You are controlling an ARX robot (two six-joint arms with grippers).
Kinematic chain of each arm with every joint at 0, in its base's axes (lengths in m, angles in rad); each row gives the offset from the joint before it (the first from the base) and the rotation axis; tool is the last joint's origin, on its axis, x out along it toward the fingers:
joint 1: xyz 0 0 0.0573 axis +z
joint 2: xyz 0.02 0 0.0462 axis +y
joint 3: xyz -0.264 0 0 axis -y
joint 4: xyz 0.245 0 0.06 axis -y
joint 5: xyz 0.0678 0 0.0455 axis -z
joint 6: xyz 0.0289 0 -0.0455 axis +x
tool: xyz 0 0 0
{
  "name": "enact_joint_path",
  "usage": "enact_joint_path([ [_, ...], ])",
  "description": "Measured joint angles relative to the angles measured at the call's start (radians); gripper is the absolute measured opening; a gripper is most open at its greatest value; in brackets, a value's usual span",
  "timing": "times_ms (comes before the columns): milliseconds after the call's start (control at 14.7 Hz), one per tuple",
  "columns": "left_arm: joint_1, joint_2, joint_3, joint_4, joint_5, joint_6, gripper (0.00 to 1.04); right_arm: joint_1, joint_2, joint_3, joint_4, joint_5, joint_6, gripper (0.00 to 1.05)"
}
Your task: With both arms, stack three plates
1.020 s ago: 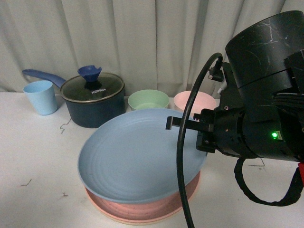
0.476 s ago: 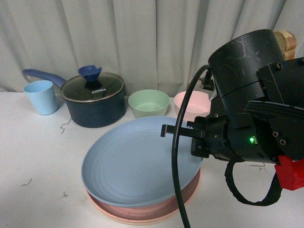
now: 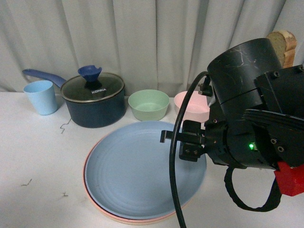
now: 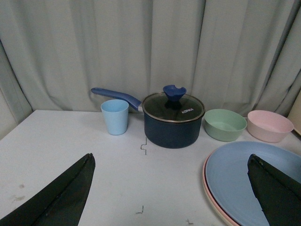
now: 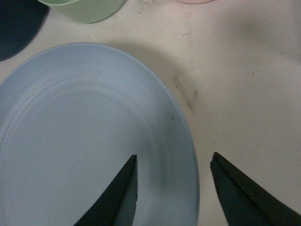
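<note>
Plates stacked flat — blue plate (image 3: 137,173) on top, matte, faintly ringed

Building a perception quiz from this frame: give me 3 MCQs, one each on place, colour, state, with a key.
1. Where does the green bowl stand?
A. Between the pot and the pink bowl
B. On the plates
C. Left of the blue cup

2. What colour is the top plate of the stack?
A. Pink
B. Light blue
C. Green

3. How is the right gripper?
A. Shut on the plate
B. Open, fingers either side of the plate's rim
C. Out of view

Key: 1 A, the front view shows it between them. 2 B, a pink rim peeks out beneath. 3 B, the right wrist view shows the fingers spread.
</note>
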Motion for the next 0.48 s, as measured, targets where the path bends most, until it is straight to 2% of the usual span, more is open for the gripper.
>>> enact_joint_path([
  [340,0.0,0.0,0.0,0.0,0.0,0.0,0.98,-0.066,-0.243,-0.074,0.01,-0.114,0.025,1.0],
  [476,0.0,0.0,0.0,0.0,0.0,0.0,0.98,-0.105,-0.381,-0.122,0.031,-0.165,0.041,0.98],
])
